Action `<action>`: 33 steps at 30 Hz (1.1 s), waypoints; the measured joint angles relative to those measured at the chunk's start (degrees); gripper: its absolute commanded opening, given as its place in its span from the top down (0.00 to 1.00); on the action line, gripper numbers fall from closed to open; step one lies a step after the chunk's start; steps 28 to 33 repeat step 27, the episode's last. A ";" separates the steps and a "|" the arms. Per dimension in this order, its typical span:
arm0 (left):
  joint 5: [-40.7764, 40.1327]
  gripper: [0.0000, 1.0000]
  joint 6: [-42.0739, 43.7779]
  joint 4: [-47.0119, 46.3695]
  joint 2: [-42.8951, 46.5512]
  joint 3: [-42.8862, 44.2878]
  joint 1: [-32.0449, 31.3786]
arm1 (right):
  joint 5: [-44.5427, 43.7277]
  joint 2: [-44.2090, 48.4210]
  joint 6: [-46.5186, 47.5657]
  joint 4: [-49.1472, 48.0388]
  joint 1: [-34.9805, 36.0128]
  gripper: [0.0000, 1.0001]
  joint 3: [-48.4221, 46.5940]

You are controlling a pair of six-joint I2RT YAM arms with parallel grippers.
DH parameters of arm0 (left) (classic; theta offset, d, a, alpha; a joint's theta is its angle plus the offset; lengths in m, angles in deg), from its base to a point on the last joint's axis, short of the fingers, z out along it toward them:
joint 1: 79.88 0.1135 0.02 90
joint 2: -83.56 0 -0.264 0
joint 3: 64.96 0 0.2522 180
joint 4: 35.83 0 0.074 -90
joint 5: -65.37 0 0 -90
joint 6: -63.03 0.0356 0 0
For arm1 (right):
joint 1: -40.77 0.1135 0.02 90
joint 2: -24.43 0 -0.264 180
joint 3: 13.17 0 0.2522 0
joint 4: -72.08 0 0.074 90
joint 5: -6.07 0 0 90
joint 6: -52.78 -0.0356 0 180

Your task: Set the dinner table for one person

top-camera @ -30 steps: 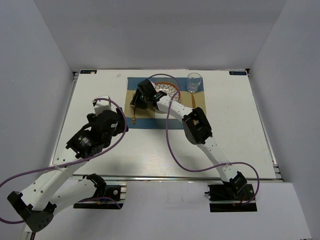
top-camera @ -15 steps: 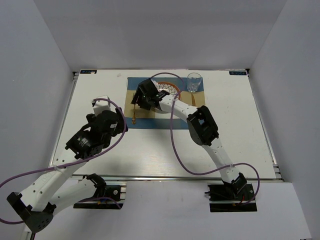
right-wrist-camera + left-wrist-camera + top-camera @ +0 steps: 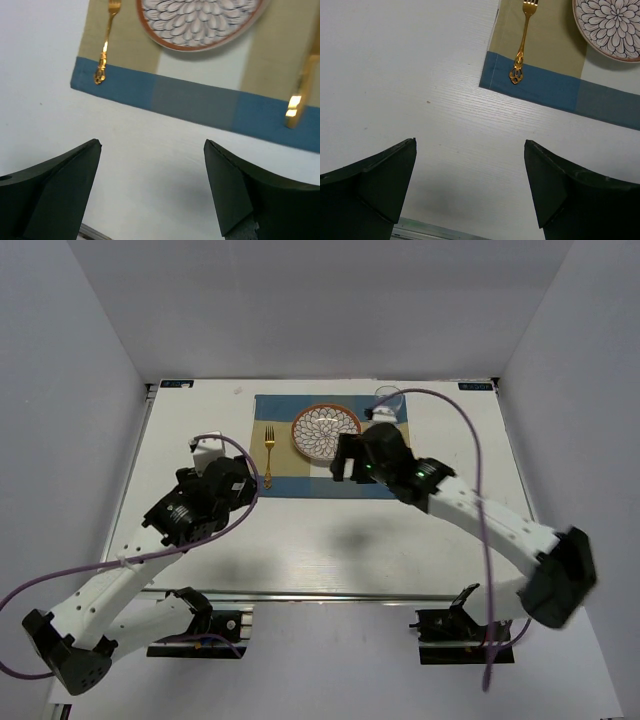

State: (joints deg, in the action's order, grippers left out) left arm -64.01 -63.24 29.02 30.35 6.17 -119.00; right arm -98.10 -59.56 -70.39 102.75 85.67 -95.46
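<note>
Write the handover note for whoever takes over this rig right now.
Left pincer: open, empty, over the bare dinner table by the placemat's near left corner.
Right pincer: open, empty, over the table just short of the placemat's blue edge.
On the placemat: gold fork at left, patterned plate in the middle, a blurred gold utensil at right, probably a knife.
Glass at its far right corner, partly hidden by the right arm.
Done: plate, fork, right-hand utensil, glass laid.
Left: probably little; check the right side once the arm clears.
</note>
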 measured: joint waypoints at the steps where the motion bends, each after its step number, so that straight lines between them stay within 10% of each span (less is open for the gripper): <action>1: 0.04 0.02 -0.02 0.50 -0.68 0.48 0.00 | -1.36 4.81 1.20 0.96 0.00 0.11 2.67; 16: -0.74 0.02 -4.90 14.64 6.93 7.87 0.00 | -17.88 48.83 6.58 25.27 -0.20 0.11 11.15; 33: -0.61 0.02 -8.74 20.79 12.57 5.84 0.00 | -22.45 51.58 6.73 35.67 -0.20 0.11 10.34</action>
